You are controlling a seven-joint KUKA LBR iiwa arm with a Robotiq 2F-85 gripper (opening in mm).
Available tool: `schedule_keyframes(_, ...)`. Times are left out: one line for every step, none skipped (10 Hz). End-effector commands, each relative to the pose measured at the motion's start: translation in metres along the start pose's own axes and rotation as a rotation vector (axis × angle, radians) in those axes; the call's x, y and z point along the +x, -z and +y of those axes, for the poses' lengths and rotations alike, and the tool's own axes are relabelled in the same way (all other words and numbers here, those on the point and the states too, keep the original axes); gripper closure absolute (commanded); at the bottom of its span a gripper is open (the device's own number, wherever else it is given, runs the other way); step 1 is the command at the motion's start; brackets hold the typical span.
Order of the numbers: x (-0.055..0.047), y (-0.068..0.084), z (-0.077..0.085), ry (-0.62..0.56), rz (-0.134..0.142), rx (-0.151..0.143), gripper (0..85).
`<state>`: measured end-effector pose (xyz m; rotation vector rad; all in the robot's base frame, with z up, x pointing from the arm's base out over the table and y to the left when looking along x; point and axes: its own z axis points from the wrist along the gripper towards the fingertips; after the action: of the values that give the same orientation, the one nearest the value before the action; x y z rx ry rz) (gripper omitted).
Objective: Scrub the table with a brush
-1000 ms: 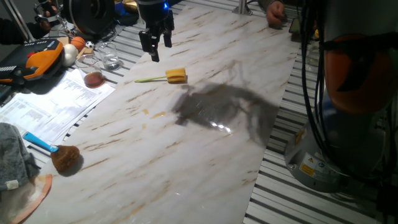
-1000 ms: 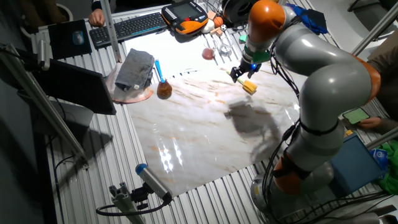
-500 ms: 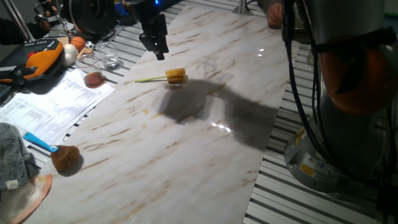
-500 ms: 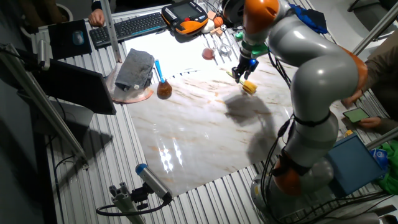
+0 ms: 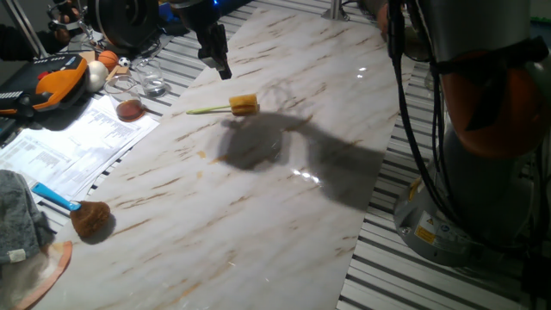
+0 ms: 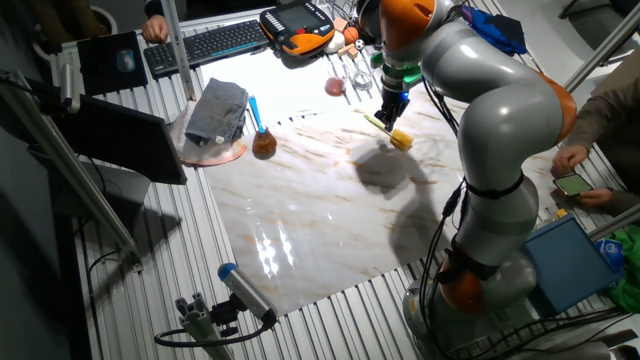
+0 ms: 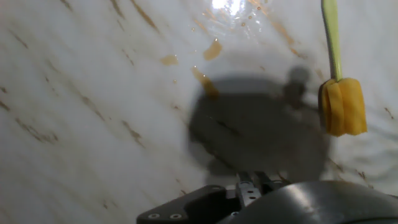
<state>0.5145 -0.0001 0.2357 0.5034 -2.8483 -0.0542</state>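
At the near corner of the desk (image 5: 258, 224) in one fixed view, a fluffy brown brush (image 5: 89, 219) with a blue handle lies beside a grey cloth (image 5: 19, 226) and printed papers (image 5: 77, 138). Farther in, a broad dark shadow spreads over the glossy marble-look top. Just beyond it lies the brush (image 5: 232, 107), its yellow blocky head on the right and its thin pale green handle running left, flat on the desk with nothing touching it. The hand view shows the same brush (image 7: 341, 93) at the right edge, head near and handle pointing away. Past it, the pincer (image 5: 215, 53) hangs above the far part of the desk, apart from the brush; whether its fingers are spread or closed I cannot tell. In the other fixed view the pincer (image 6: 389, 102) sits just above the brush (image 6: 394, 134). Farthest back stand glassware (image 5: 148, 79) and an orange handheld pendant (image 5: 53, 79).
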Motion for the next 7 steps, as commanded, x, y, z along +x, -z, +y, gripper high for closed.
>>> schedule_keyframes(0.0000, 0.0000, 0.0000, -0.010, -0.002, 0.001, 85.0)
schedule_keyframes(0.0000, 0.0000, 0.0000, -0.013, -0.002, 0.001, 85.0)
schedule_keyframes(0.0000, 0.0000, 0.0000, -0.003, -0.003, 0.001, 85.0)
schedule_keyframes(0.0000, 0.0000, 0.0000, 0.001, -0.003, 0.001, 85.0)
schedule_keyframes(0.0000, 0.0000, 0.0000, 0.001, -0.003, 0.001, 85.0)
schedule_keyframes(0.0000, 0.0000, 0.0000, 0.001, -0.003, 0.001, 85.0)
schedule_keyframes(0.0000, 0.0000, 0.0000, 0.001, -0.003, 0.001, 85.0)
